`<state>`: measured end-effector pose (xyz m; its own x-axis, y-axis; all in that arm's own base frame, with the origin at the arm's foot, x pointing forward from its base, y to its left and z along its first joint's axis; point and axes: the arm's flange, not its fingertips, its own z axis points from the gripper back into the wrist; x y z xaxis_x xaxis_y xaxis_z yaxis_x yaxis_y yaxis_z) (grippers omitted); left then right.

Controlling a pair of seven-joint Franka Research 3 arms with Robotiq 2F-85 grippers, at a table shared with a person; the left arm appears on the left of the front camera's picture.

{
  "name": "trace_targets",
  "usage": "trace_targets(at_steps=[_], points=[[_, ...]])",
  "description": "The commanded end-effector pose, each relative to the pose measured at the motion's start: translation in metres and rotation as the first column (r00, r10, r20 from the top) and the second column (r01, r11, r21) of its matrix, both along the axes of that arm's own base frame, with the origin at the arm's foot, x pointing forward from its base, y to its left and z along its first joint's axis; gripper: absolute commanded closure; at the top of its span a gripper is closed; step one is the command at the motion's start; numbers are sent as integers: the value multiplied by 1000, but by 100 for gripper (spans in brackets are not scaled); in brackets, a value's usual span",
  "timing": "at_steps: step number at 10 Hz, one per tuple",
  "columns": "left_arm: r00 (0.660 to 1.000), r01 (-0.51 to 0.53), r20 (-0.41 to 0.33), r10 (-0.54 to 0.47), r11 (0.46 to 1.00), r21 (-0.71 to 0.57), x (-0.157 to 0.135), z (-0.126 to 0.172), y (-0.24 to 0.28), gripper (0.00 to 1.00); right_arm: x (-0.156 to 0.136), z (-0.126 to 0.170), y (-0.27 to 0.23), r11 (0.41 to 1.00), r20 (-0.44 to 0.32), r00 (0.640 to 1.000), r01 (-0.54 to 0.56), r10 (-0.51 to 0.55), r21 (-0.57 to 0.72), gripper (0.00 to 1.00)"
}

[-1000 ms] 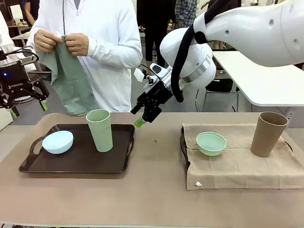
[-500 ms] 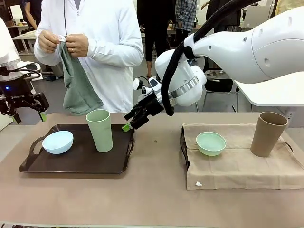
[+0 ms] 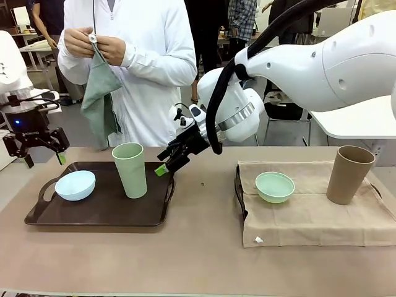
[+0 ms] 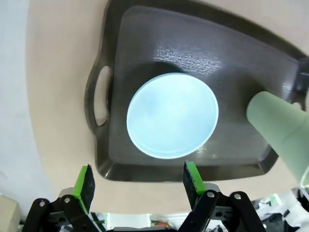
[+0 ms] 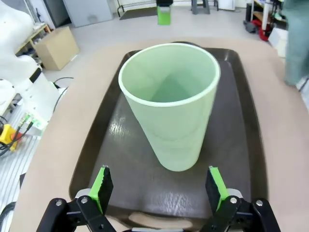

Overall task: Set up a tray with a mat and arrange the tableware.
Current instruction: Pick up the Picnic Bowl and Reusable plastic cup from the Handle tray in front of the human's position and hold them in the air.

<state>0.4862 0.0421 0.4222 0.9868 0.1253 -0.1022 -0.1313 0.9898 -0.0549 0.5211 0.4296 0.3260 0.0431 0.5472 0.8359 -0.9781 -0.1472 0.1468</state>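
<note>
Currently the right pincer [image 5: 158,186], jaws apart and empty, faces the green cup [image 5: 170,104] on the dark tray [image 5: 241,145]. Left pincer [image 4: 137,183], likewise apart, hangs above the blue bowl [image 4: 172,115] there.

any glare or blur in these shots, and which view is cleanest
Left wrist view: light glints off the dark tray beside the light blue bowl; the pale green cup looks soft and stretched at the edge. Right wrist view: sheen on the tray before the cup. Front view: sharp, evenly lit.
</note>
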Motion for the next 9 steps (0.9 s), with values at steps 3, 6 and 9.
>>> trace_targets(at_steps=[3,6,9], points=[[997,75,-10,-75,997,13,12,-11,-5,6,15,-11,24,971,15,972,234,-235,56,0],[994,108,-30,-107,994,28,13,-21,-9,6,14,-22,42,972,7,973,230,-231,53,0],[995,90,-39,-89,995,29,14,-23,-9,6,6,-27,43,989,8,989,148,-148,-4,0]])
